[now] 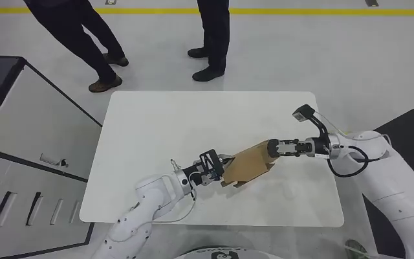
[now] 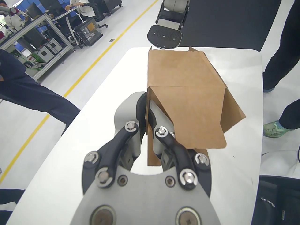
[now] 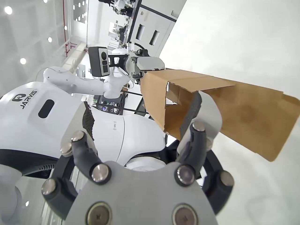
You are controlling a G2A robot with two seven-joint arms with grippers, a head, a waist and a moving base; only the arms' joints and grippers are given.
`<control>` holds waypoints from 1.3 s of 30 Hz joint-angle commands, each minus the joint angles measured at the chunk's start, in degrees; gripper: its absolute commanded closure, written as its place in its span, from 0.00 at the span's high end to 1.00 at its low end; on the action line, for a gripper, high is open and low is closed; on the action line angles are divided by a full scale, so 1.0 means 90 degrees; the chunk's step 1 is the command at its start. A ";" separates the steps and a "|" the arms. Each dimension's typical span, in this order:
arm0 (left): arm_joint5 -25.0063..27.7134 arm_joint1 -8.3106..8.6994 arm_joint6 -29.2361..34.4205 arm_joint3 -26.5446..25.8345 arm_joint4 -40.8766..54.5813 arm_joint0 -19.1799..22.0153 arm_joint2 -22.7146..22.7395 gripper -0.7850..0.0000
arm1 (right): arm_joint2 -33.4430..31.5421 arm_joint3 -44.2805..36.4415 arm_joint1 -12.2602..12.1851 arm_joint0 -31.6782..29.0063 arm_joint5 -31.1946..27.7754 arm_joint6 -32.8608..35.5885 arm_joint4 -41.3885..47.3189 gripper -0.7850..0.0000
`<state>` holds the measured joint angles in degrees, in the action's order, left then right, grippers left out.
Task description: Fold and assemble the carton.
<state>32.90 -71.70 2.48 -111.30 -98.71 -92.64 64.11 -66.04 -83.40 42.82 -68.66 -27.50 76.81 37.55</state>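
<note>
The carton [image 2: 185, 76] was plain brown cardboard, matt and faintly fibrous, and the table [image 1: 162, 129] had a smooth white top with a dull sheen. The left gripper [image 2: 146, 108], at the carton's 8 o'clock, had a matt grey metal plate [image 2: 145, 195], bright steel screws [image 2: 187, 179] and black plastic links [image 2: 112, 146]. The right gripper [image 1: 273, 148], at its 2 o'clock, showed a black rubbery pad [image 2: 164, 36] with a dimpled grain.

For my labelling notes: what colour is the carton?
Plain brown carton, seen best in the left wrist view.
</note>
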 commanded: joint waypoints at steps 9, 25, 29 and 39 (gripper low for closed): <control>-0.0292 0.0029 0.0008 -0.0014 0.0017 0.0011 -0.0105 0.00 | 0.0491 0.0257 -0.0008 0.0222 0.0102 0.0102 0.0261 0.77; -0.0186 0.0089 0.0019 0.0102 0.0138 0.0202 -0.0245 0.00 | 0.1229 0.0194 -0.0117 0.0648 -0.0060 -0.0059 -0.0447 0.52; -0.0128 0.0107 0.0055 0.0118 0.0176 0.0234 -0.0265 0.00 | 0.1435 0.0138 -0.0176 0.0733 -0.0206 -0.0205 -0.0497 0.47; -0.0104 0.0139 0.0079 0.0205 0.0318 0.0319 -0.0330 0.00 | 0.1997 0.0011 -0.0334 0.0945 -0.0551 -0.0550 -0.0386 0.42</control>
<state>31.91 -70.48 3.21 -109.55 -95.99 -89.87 61.13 -48.54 -83.32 39.97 -60.36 -32.22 72.11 33.97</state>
